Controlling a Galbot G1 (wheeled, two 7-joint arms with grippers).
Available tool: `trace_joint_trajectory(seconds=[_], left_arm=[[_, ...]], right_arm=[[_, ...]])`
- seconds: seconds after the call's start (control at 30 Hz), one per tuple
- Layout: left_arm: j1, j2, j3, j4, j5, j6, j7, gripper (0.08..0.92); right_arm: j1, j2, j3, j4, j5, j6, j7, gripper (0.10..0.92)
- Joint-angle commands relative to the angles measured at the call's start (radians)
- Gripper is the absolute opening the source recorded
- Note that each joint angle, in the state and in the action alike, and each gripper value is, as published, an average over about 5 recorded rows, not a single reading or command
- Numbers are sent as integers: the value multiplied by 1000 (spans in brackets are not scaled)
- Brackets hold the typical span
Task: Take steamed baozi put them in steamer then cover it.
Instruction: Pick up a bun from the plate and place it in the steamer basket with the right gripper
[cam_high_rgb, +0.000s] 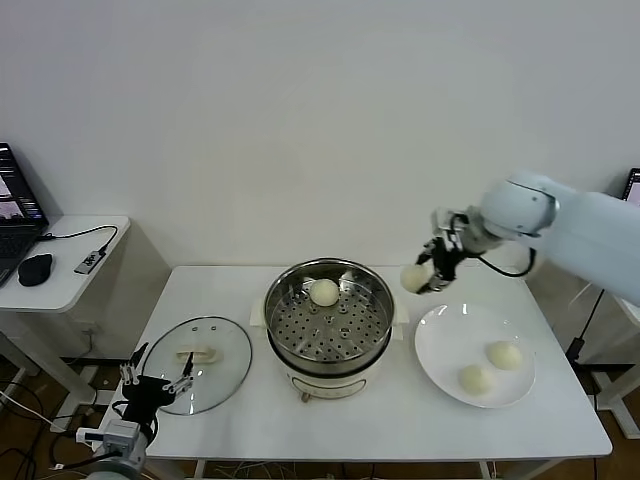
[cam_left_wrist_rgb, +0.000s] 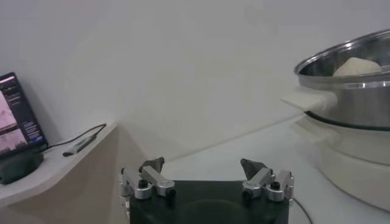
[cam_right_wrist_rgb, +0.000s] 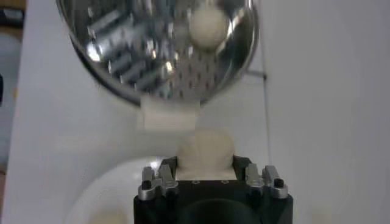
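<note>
right gripper (cam_high_rgb: 428, 274) jaws pinching a baozi (cam_high_rgb: 413, 278) in the air between plate (cam_high_rgb: 440, 345) and steamer (cam_high_rgb: 328, 312) | left gripper (cam_high_rgb: 158, 379) jaws spread beside cover (cam_high_rgb: 200, 363) | risk: soft bun slips, lands on tabletop (cam_high_rgb: 380, 420)

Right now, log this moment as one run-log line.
right end effector: shut on baozi, beside steamer | steamer: one bun on tray | plate: two buns | cover: on table | left end effector: open, idle

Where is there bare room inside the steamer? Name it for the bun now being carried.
One baozi sits at the far side of the steamer; the near and side parts of the tray are bare. The right gripper holds a second baozi beside the rim. The left gripper is by the cover.
</note>
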Motion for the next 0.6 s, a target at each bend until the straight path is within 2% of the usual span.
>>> trace_joint_trajectory(seconds=[0.03, 0.3, 0.6], left_arm=[[1, -3, -12, 0, -4, -1, 1, 823], [2, -6, -25, -9, -6, 0, 2, 823], [1, -11, -27, 3, -4, -5, 1, 823]], right_arm=[[-5, 280, -35, -61, 191, -113, 106, 577], [-117, 457, -12, -187, 164, -134, 128, 578], [-180, 509, -7, -260, 88, -126, 106, 583]])
